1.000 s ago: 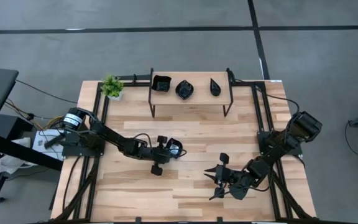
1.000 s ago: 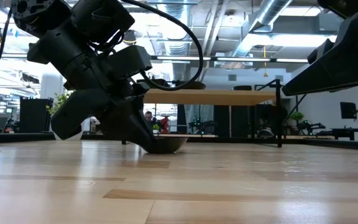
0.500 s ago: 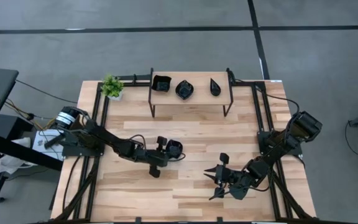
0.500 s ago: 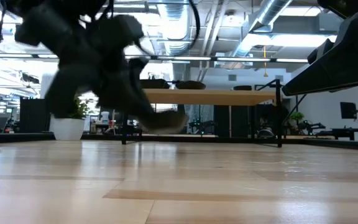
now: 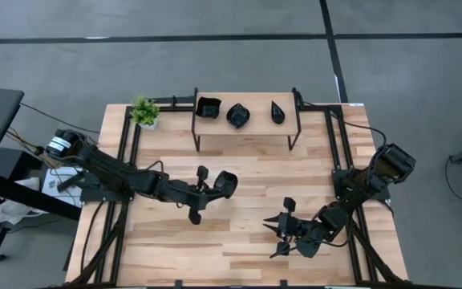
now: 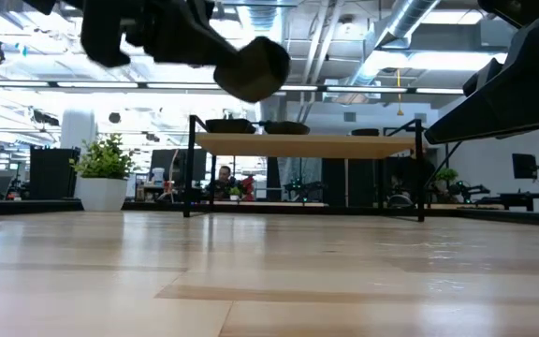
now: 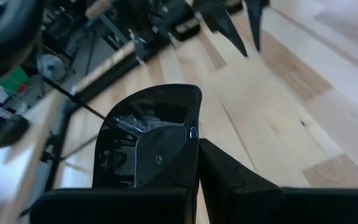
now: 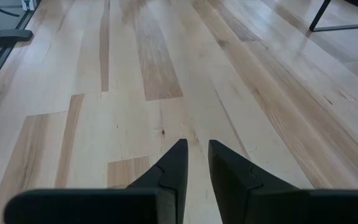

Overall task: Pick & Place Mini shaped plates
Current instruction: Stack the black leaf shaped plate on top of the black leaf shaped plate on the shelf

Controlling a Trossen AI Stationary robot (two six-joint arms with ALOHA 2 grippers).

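While my left jaws (image 5: 220, 185) are clamped on the rim of 1 small black plate (image 5: 227, 183), I hold it lifted clear of the table (image 5: 247, 241), with nothing under it but bare wood. From my left wrist the plate (image 7: 148, 146) fills the space just ahead of the jaws, one finger (image 7: 229, 177) pressed against its edge and its glossy bowl tilted away from me. In the low view it hangs high above the boards, clearly above the shelf top.

Beyond the jaws stands the small raised shelf (image 5: 247, 127), and 3 plates already sit along its top: a square one (image 5: 208, 106), a rounded one (image 5: 237, 115) and a leaf-shaped one (image 5: 277, 111). I judge these as placed, so the one in my grip would be the 4th. I see no other loose plates on the table, so this may be the last, though I cannot be sure.

My right jaws (image 5: 281, 227) wait low over the table, well apart from the plate, fingers nearly together with a narrow gap and holding nothing.

What is left, as I read it, is to carry this plate forward to the shelf and set it in a free spot.
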